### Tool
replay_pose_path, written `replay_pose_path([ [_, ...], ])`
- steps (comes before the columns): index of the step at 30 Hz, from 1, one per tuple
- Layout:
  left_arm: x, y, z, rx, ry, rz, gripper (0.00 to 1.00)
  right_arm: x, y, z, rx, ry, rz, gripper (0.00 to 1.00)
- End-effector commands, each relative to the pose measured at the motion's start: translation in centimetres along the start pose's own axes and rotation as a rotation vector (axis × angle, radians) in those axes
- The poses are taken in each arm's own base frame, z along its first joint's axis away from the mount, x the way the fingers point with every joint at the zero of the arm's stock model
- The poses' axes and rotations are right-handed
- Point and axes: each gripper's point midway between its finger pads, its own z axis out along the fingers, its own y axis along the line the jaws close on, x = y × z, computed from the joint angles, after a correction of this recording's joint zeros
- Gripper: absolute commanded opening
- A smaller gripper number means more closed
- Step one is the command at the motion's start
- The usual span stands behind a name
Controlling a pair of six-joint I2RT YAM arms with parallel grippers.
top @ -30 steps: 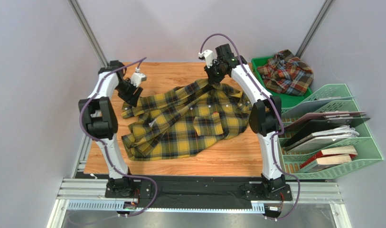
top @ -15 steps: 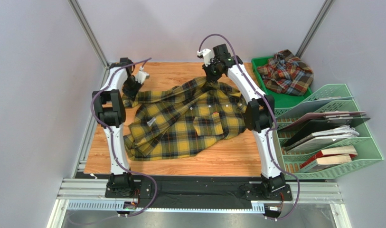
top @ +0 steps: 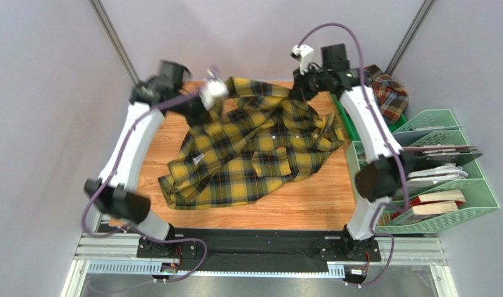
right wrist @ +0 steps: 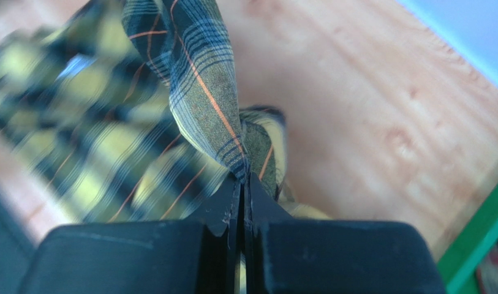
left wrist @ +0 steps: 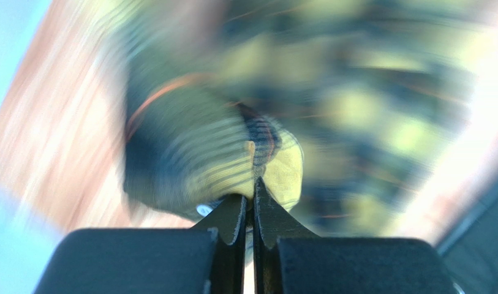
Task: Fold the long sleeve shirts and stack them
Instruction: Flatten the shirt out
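wood table (top: pixel 297 210), grey walls. yellow shirt (top: pixel 247 154): button front up, long axis diagonal, hem at near left, upper part toward far right, far edge held off the table. left gripper (left wrist: pixel 253 187): jaws pinched on a far-left fold of yellow shirt. right gripper (right wrist: pixel 243 180): jaws pinched on its far-right cloth. red shirt (top: pixel 393 96): crumpled in green tray (right wrist: pixel 478 245), far right.

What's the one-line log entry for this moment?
yellow shirt: far edge held up, rest on table | left gripper: shut on yellow shirt | right gripper: shut on yellow shirt | red shirt: bunched, far right
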Motion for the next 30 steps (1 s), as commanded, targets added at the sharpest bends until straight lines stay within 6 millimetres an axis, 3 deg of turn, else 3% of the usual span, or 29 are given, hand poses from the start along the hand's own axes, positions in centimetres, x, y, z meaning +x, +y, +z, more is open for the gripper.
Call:
replay_pose_path([
  [1, 2.6, -20.4, -1.5, 0.48, 0.008, 0.304, 0.0, 9.0, 8.6, -6.6, -0.286, 0.219, -0.02, 0.0],
  [2, 5.0, -22.6, -0.6, 0.537, 0.064, 0.294, 0.05, 11.2, 10.3, -9.0, -0.32, 0.282, -0.024, 0.0],
  [3, 5.7, -24.5, -0.9, 0.561, 0.068, 0.326, 0.18, 12.9, 10.7, -9.7, -0.331, 0.322, -0.042, 0.0],
  [4, 6.5, -24.6, -0.5, 0.549, 0.088, 0.295, 0.23, 16.9, 11.0, -10.0, -0.349, 0.414, -0.041, 0.0],
  [5, 7.3, -24.3, 0.4, 0.531, 0.101, 0.249, 0.28, 18.1, 11.0, -10.5, -0.337, 0.431, -0.062, 0.0],
  [6, 7.8, -22.5, 0.7, 0.475, 0.106, 0.153, 0.35, 19.0, 11.1, -11.1, -0.314, 0.435, -0.072, 0.0],
  [7, 8.0, -21.1, 1.0, 0.435, 0.098, 0.095, 0.37, 21.0, 10.7, -11.1, -0.289, 0.476, -0.064, 0.0],
  [8, 7.9, -19.1, 1.6, 0.382, 0.076, 0.039, 0.4, 21.4, 10.5, -11.0, -0.276, 0.476, -0.07, 0.0],
  [9, 8.8, -15.2, 1.7, 0.283, 0.071, -0.076, 0.42, 21.7, 10.4, -11.0, -0.271, 0.478, -0.072, 0.0],
  [11, 9.3, -10.3, 2.1, 0.143, 0.058, -0.153, 0.45, 22.3, 10.0, -11.0, -0.261, 0.484, -0.056, 0.0],
  [12, 11.0, -7.2, 2.4, 0.079, 0.083, -0.231, 0.45, 22.4, 9.8, -11.0, -0.259, 0.481, -0.051, 0.0],
  [14, 12.0, -3.2, 2.9, -0.016, 0.108, -0.25, 0.46, 22.8, 9.6, -11.0, -0.257, 0.491, -0.055, 0.0],
  [15, 13.6, -1.5, 4.0, -0.026, 0.149, -0.289, 0.46, 23.0, 9.5, -11.0, -0.254, 0.496, -0.058, 0.0],
  [16, 13.5, 0.1, 3.9, -0.038, 0.138, -0.296, 0.46, 23.2, 9.4, -10.9, -0.255, 0.501, -0.058, 0.0],
  [17, 14.9, 0.6, 5.2, 0.007, 0.179, -0.309, 0.46, 23.3, 9.3, -10.8, -0.253, 0.504, -0.053, 0.0],
  [19, 14.8, 1.7, 5.7, 0.033, 0.181, -0.294, 0.46, 23.4, 9.2, -10.6, -0.254, 0.509, -0.049, 0.0],
  [20, 15.0, 1.6, 6.1, 0.064, 0.187, -0.268, 0.61, 23.5, 9.2, -10.5, -0.256, 0.516, -0.04, 0.0],
  [21, 15.1, 1.7, 6.6, 0.083, 0.187, -0.264, 0.62, 23.4, 9.1, -10.5, -0.252, 0.514, -0.04, 0.0],
  [30, 11.8, 3.8, 7.3, 0.122, 0.075, 0.022, 0.64, 23.5, 8.3, -10.3, -0.239, 0.535, -0.005, 0.0],
])
